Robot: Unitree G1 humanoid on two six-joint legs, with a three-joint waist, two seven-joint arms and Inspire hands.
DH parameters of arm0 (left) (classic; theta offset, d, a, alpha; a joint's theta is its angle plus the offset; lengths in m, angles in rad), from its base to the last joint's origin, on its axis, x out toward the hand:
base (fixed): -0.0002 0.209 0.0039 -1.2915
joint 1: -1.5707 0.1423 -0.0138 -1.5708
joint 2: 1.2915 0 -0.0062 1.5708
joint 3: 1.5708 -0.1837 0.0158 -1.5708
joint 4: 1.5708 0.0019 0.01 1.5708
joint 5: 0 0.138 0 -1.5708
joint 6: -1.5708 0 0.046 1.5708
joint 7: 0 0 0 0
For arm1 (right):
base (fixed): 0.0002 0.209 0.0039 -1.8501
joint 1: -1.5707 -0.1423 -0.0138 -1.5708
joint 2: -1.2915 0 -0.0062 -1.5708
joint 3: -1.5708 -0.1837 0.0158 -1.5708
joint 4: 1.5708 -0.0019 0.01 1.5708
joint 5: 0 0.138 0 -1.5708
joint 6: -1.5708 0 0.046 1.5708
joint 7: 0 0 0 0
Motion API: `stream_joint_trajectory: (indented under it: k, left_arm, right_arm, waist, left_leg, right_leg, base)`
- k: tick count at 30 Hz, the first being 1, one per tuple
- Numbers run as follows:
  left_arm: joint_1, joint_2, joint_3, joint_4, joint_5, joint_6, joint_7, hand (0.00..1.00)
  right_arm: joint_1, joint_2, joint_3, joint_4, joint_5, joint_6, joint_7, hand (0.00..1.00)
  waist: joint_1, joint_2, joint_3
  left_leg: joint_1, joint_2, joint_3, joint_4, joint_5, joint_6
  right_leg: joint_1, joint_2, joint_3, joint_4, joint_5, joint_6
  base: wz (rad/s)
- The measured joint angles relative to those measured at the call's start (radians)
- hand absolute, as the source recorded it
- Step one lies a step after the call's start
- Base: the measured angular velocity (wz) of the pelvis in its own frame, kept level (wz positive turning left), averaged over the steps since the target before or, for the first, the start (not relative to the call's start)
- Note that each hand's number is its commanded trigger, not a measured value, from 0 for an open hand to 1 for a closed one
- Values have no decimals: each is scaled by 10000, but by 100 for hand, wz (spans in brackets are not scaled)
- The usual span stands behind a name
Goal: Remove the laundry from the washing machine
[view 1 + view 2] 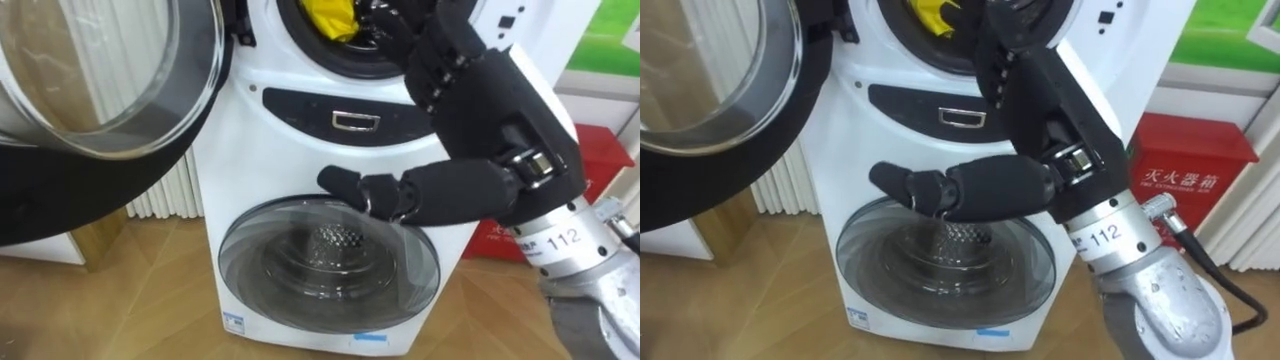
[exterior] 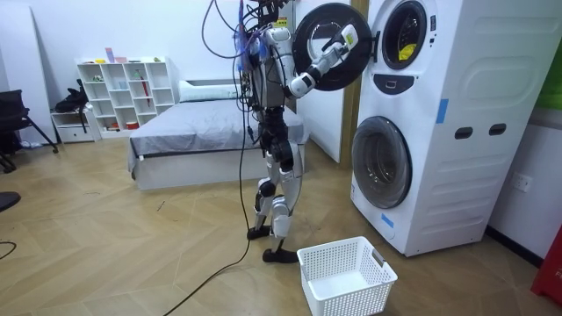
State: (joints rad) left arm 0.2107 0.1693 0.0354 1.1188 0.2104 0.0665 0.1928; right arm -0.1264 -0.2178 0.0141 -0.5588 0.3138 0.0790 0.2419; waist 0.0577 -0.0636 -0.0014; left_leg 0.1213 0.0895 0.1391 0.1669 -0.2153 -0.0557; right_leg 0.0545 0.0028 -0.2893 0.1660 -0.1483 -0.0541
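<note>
The right hand (image 1: 500, 110) is reaching into the upper drum (image 1: 350, 62), its fingers and thumb stretched loose and grasping nothing, just beside the yellow cloth (image 1: 330, 18) lying inside.

Glossy white, enamel-smooth casing covers the washer (image 1: 290, 150); its dark control strip (image 1: 295, 108) is shiny. At 10 o'clock the open door (image 1: 100, 80) shows clear, reflective glass set in a smooth black plastic ring. At 6 o'clock the lower door (image 1: 400, 280) is smoky and see-through over a perforated metal drum (image 1: 338, 240). At 12 o'clock a yellow cloth (image 1: 330, 15) lies creased. The right hand (image 1: 500, 100) is matt black plastic, its wrist brushed silver metal. The floor (image 1: 130, 300) is satin wood-grain board. In the room view, at 5 o'clock, the basket (image 2: 347, 276) is white latticed plastic.
</note>
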Motion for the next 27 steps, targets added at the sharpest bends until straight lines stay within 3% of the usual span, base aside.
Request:
stream_joint_trajectory:
  k: [11,13,15,18,20,23,25,26,27]
  left_arm:
    - [60,7,-35,118,-3,346,7,0]
    - [-13,144,12,229,-14,360,12,0]
    - [-67,227,21,231,-18,372,12,0]
    - [-35,218,26,234,-7,427,-25,0]
    - [50,199,24,236,6,485,-94,0]
    - [32,107,20,182,3,637,-111,0]
    - [93,61,21,175,3,780,-107,0]
    - [107,63,24,178,2,844,-103,0]
    - [148,63,26,179,11,941,-97,0]
  right_arm:
    - [-143,-13,80,1475,-753,78,-272,0]
    - [-168,-25,68,1977,-1111,88,-405,0]
    - [-171,-26,66,2243,-1302,95,-495,0]
    - [-221,-27,76,2458,-1444,82,-629,0]
    - [-722,-30,191,3092,-1452,51,-698,0]
    - [-1296,-72,287,3527,-1483,59,-1180,0]
    - [-1367,-133,431,3516,-1628,80,-1475,0]
    - [-1367,-122,454,3510,-1654,91,-1514,0]
    - [-1368,-132,508,3512,-1651,107,-1594,0]
  waist:
    - [125,-28,41]
    - [189,-232,122]
    - [310,-327,109]
    - [574,-352,95]
    - [597,-273,156]
    - [578,-282,152]
    - [692,-286,140]
    - [718,-306,136]
    - [765,-324,114]
  left_leg:
    - [56,25,230,94,0,0]
    - [-91,22,229,598,-43,-61]
    - [-287,154,230,1311,-242,-142]
    - [-847,475,211,3014,-429,-159]
    - [-1154,729,192,3968,-445,-141]
    - [-2109,550,72,4023,-579,-37]
    - [-3037,326,271,3017,-339,-73]
    - [-3239,306,305,2801,-2,66]
    - [-3484,255,299,2465,619,177]
  right_leg:
    - [-4,48,114,131,-70,-9]
    - [-50,-44,109,480,-358,-35]
    - [-57,-9,98,609,-556,-106]
    - [34,44,100,876,-796,-316]
    - [419,175,114,880,-840,-468]
    - [476,213,109,847,-1015,-597]
    - [552,215,111,749,-1087,-623]
    - [594,221,131,726,-1121,-614]
    - [695,206,194,697,-1201,-555]
  base:
    - [-3]
    - [4]
    - [1]
    - [-10]
    - [-6]
    - [4]
    - [-19]
    - [-18]
    - [-9]
